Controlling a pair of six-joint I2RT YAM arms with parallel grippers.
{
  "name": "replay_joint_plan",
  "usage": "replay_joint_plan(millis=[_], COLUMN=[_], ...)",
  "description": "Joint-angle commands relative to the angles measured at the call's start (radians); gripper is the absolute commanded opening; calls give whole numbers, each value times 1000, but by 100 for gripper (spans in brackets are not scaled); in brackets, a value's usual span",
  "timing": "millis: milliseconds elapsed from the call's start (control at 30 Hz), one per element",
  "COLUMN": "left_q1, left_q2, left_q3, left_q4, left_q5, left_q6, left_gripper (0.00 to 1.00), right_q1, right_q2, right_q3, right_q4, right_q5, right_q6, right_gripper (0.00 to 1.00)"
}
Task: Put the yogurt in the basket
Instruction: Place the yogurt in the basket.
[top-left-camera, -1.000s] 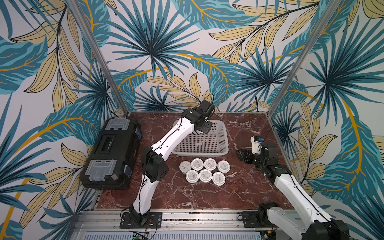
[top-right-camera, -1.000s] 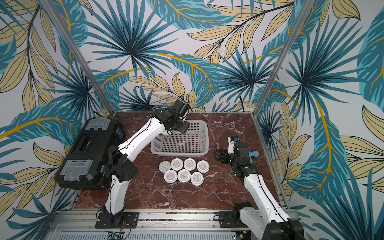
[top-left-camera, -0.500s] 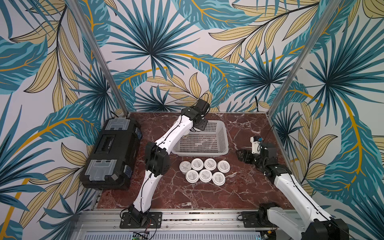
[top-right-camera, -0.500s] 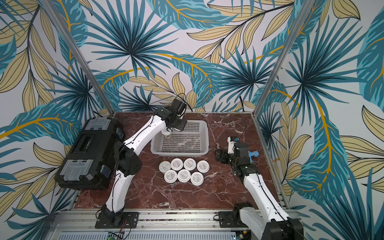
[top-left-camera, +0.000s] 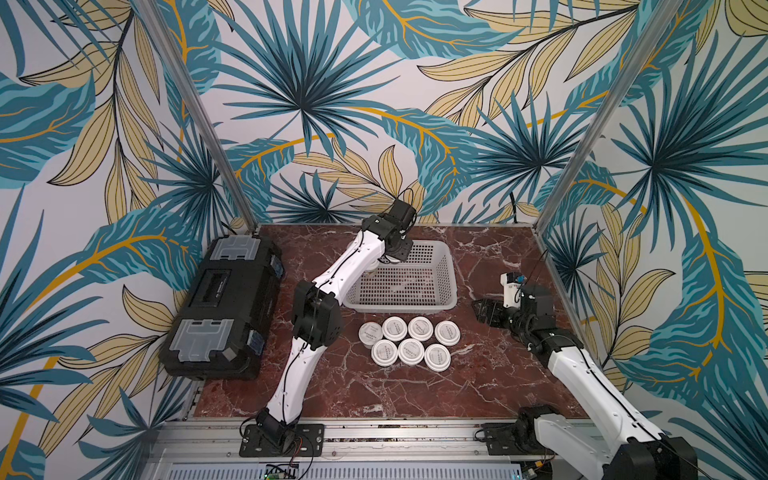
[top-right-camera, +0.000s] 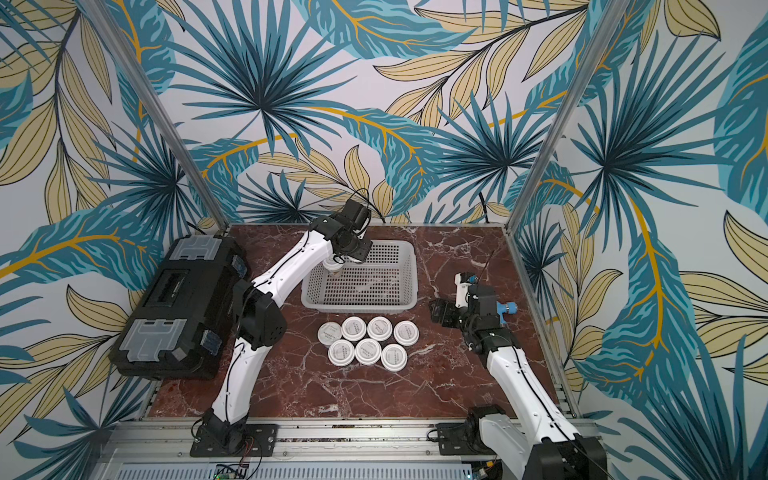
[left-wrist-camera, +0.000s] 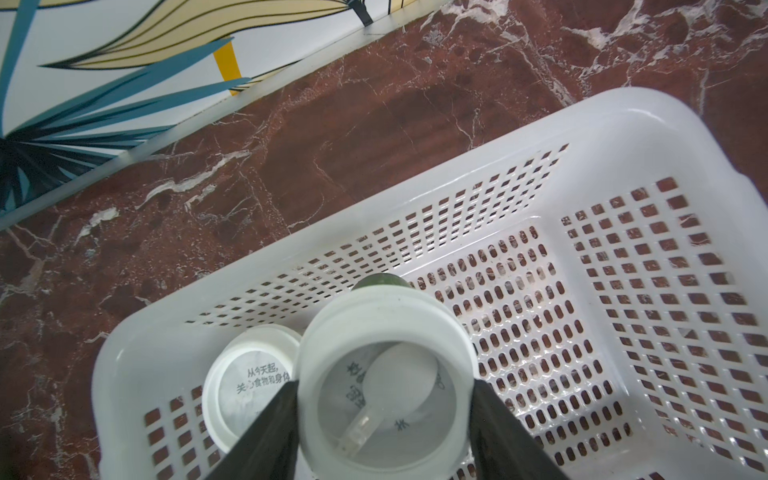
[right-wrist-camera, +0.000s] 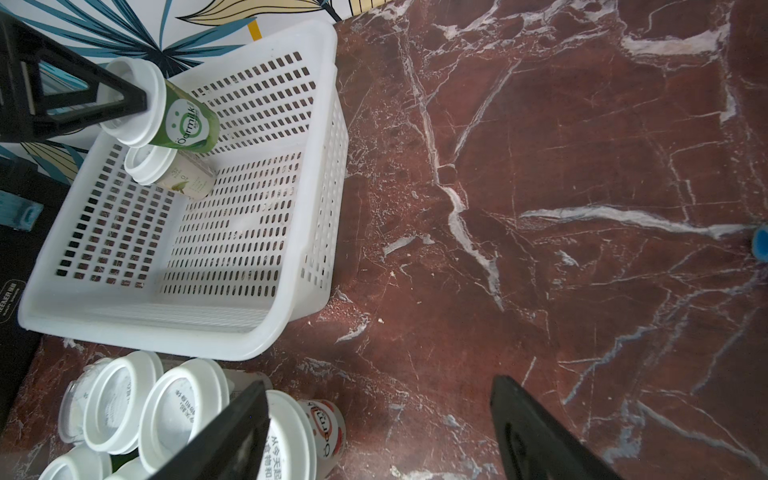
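Observation:
My left gripper (left-wrist-camera: 384, 397) is shut on a yogurt (left-wrist-camera: 386, 382), its black fingers pressing the white lid's two sides. It hangs tilted over the far left corner of the pale basket (left-wrist-camera: 623, 108). In the right wrist view this held yogurt (right-wrist-camera: 183, 120) has a green body. Just below it another yogurt (right-wrist-camera: 178, 174) lies inside the basket (right-wrist-camera: 316, 166). Several more yogurt cups (top-left-camera: 409, 340) stand clustered on the table in front of the basket (top-left-camera: 446, 286). My right gripper (right-wrist-camera: 379, 382) is open and holds nothing, low to the right of that cluster.
A big black case (top-left-camera: 224, 307) with grey latches lies at the table's left edge. The left arm (top-left-camera: 353, 266) reaches over the basket's left rim. Patterned walls and metal posts enclose the brown marble table (top-left-camera: 498, 374) on three sides.
My left gripper has carried its yogurt leftward and lower, from over the basket's back middle to its far left corner. The right arm has not moved.

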Motion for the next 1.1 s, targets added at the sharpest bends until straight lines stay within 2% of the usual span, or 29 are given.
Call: replay_joint_plan(millis=[0,1067], left_q1=[7,38], left_q2=[24,90], left_q3=[39,-15], left_q4=[22,19], left_q5=[3,39], left_q6=[-3,-11], left_gripper=[63,64], right_q1=[3,4], right_q2=[9,11], right_q3=[-1,1], right_q4=[11,9], right_q5=[-6,-9], right_q6=[-5,-4], right_gripper=[88,88])
